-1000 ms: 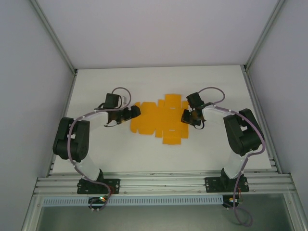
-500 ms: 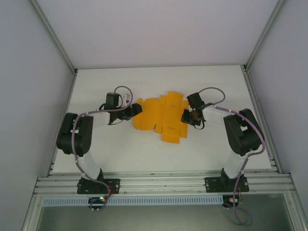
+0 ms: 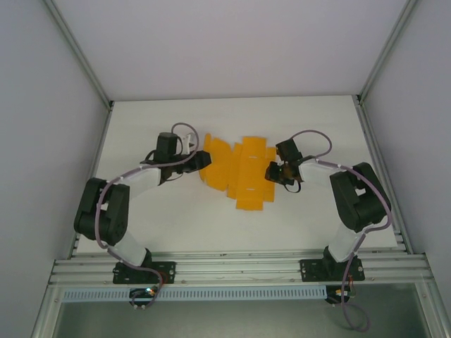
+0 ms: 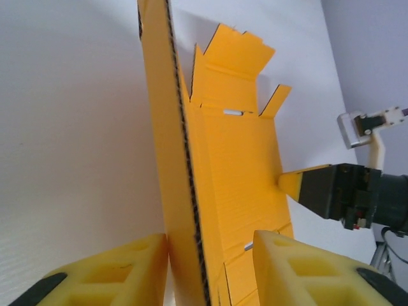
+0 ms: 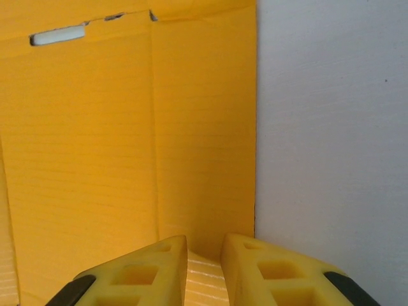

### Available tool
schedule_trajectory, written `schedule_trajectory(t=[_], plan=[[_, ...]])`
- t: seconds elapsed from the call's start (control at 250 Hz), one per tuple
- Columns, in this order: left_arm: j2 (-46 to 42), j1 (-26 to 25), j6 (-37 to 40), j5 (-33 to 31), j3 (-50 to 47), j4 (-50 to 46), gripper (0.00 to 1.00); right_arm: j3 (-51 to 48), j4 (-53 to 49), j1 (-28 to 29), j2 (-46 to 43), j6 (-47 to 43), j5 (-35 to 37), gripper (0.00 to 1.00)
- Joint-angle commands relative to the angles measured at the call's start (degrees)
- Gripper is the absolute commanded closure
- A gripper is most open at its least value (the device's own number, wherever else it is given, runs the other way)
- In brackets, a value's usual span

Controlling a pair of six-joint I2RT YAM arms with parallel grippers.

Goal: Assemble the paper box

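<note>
My left arm reaches in from the left, its gripper (image 4: pixel 211 241) spread around the raised left flap of the paper box (image 3: pixel 240 176), mid-table (image 3: pixel 211 225). My right arm bends inward, its gripper (image 3: pixel 271 172) nearly closed, tips on the sheet's right edge.

place: lab test cell | evidence: white table (image 3: pixel 317 120), plain grey walls (image 3: pixel 42 141), aluminium frame rails (image 3: pixel 239 267)

Left hand (image 3: pixel 199 161) has swung away from the arm bases and toward the right hand (image 3: pixel 273 172), folding the paper box (image 3: pixel 243 172) left panel (image 4: pixel 167 159) up off the surface (image 3: pixel 303 127) at a slant, so the sheet's flat footprint has narrowed from the left.
</note>
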Motion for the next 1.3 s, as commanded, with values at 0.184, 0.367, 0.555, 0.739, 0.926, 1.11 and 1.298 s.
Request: schedule_trajectory(t=[0.184, 0.367, 0.555, 0.739, 0.926, 1.11, 1.298], plan=[[-2.23, -1.90, 6.69, -6.59, 6.36, -9.98, 1.00, -6.22, -3.74, -0.19, -10.92, -2.95, -0.28, 0.54], [-14.49, -1.83, 3.60, -5.80, 0.36, -5.33, 1.00, -12.25, -1.03, -3.21, -28.84, -2.23, -5.57, 0.20], [-27.05, -1.33, -5.56, 1.05, -5.24, 6.66, 1.00, -21.56, 9.71, -6.95, -46.83, -0.60, -17.49, 0.00], [-35.45, -1.36, -12.24, 1.71, -5.47, 9.58, 1.00, -23.56, 15.41, -10.28, -54.10, 2.38, -25.57, 0.00], [-41.35, -1.35, -15.83, 3.12, -7.28, 14.04, 1.00, -23.15, 23.66, -11.77, -50.48, 6.03, -30.71, 0.01], [-42.73, -1.38, -18.35, 4.17, -7.96, 16.37, 1.00, -19.44, 33.94, -12.28, -42.68, 10.14, -37.87, 0.13], [-43.08, -1.37, -17.26, 2.87, -7.87, 14.91, 1.00, -17.52, 40.46, -12.28, -38.29, 13.11, -41.06, 0.44]])
